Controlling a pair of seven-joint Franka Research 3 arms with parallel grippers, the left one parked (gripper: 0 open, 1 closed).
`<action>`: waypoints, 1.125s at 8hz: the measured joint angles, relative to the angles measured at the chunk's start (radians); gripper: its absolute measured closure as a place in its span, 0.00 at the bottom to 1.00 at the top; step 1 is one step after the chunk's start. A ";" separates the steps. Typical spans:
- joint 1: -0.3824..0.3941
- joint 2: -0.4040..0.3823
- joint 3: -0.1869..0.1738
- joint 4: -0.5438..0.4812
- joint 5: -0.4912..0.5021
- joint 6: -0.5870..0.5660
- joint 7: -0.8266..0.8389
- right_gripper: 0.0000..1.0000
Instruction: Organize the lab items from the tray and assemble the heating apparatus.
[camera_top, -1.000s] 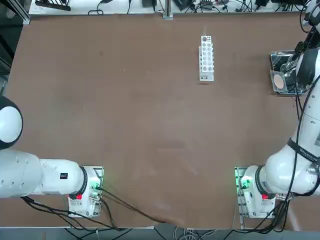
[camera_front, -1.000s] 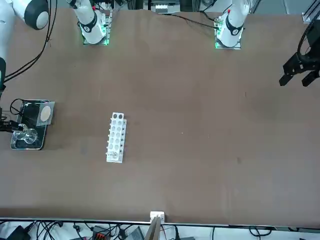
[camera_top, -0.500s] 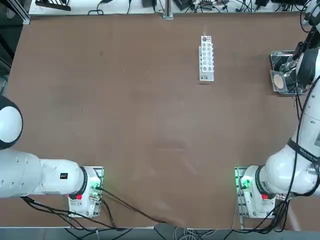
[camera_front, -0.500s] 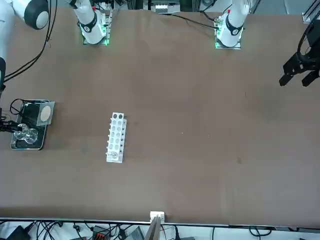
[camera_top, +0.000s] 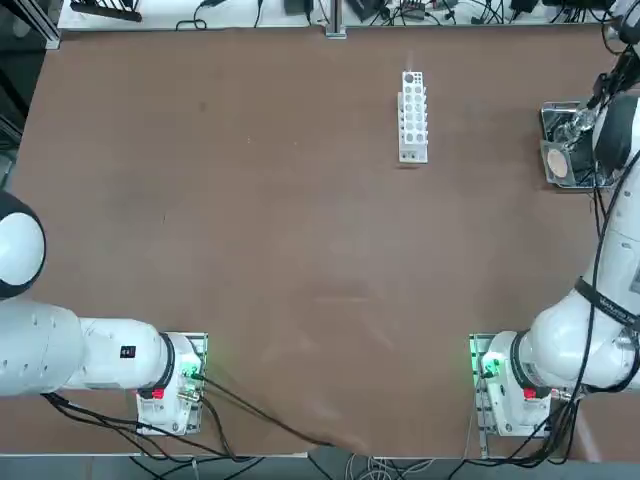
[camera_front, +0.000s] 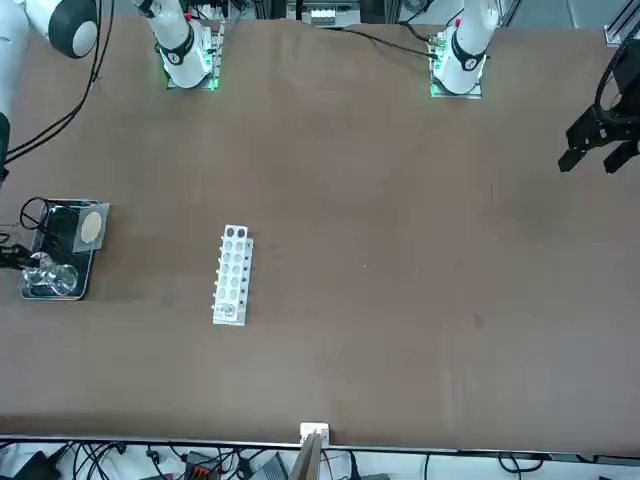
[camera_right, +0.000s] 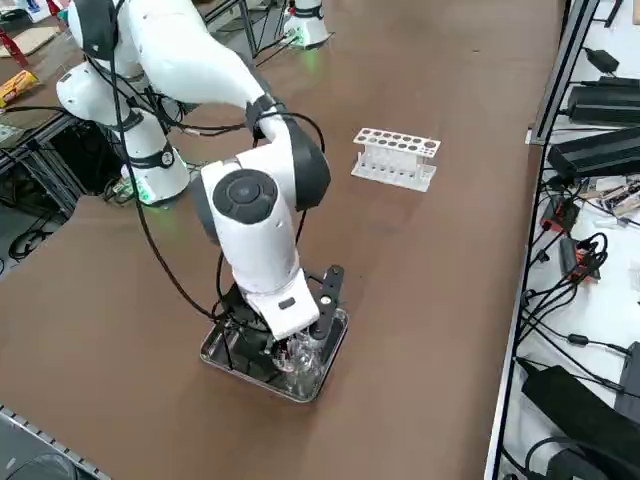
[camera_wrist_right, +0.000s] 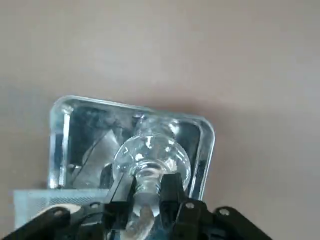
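Barely begun: right claw (camera_wrist_right: 146, 192) clamped on glass piece (camera_wrist_right: 150, 160) over the tray (camera_wrist_right: 206, 145); mesh (camera_top: 557, 163) unmoved inside, stand unassembled.

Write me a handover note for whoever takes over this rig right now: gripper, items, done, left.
Right gripper: shut on the clear glass piece, over the metal tray at the table's far right edge.
Grey mesh with tan disc: lying in the tray.
White test-tube rack: on the table, apart from the tray.
Done: glass piece grasped.
Left: carry the glass out, take out the mesh and any other items, assemble the heating apparatus.
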 joint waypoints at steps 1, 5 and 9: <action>0.016 -0.033 0.000 0.014 0.001 -0.028 0.019 0.70; 0.140 -0.207 0.001 0.024 0.000 -0.249 0.198 0.70; 0.314 -0.289 -0.023 -0.103 -0.012 -0.294 0.351 0.70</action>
